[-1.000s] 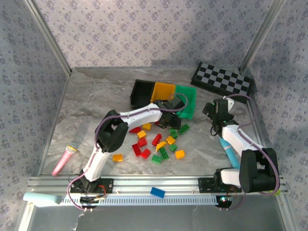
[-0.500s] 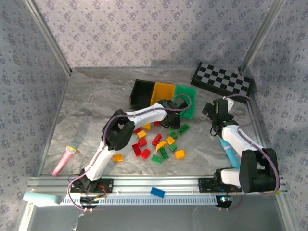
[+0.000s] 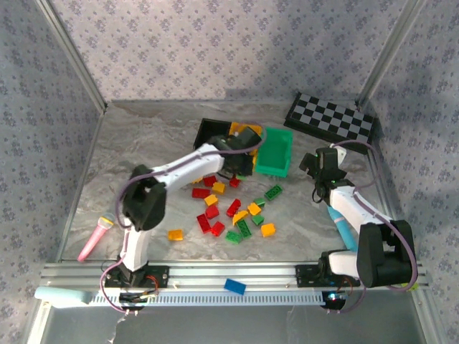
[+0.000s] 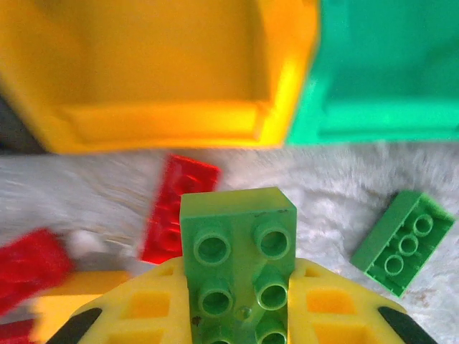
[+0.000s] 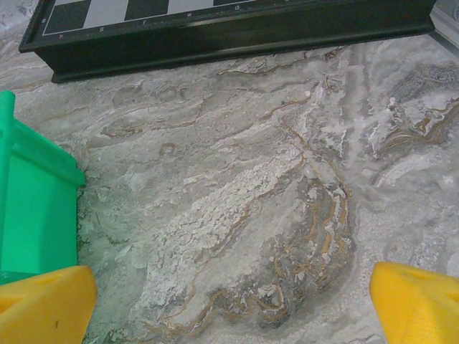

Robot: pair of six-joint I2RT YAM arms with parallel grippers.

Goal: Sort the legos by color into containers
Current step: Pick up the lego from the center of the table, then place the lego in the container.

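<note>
1. Top view: my left wrist is covering most of the yellow bin [image 3: 235, 129], leaving a sliver showing. From here I am not making out what my left gripper [image 3: 238, 165] is carrying. Compared with half a second ago, my left elbow is sitting farther left. The wrist is now lying farther back, between the black bin [image 3: 209, 132] and the green bin [image 3: 275, 152], which is looking more upright. My right gripper [image 3: 313, 162] is staying put, right of the green bin and apart from it. The loose legos [image 3: 237, 209] are lying scattered on the table [image 3: 143, 143] just near of my left gripper.
2. Left wrist view: my fingers [image 4: 140, 308] are clamping a green brick [image 4: 237, 236], studs up, and its near end is running off the bottom edge. The yellow bin is lying just far of it, with the green bin beside that on the right. A red brick [image 4: 179, 208] is lying between the held brick and the yellow bin, and a second green one [image 4: 405, 240] is lying to the right. Blur is smearing the red and orange shapes at the left.
3. Right wrist view: my fingertips [image 5: 43, 301] are poking in at the lower corners, spread wide, with bare table between them. The left edge is cutting off the green bin, and the top is cropping the checkered board [image 5: 215, 36] at the far side.
</note>
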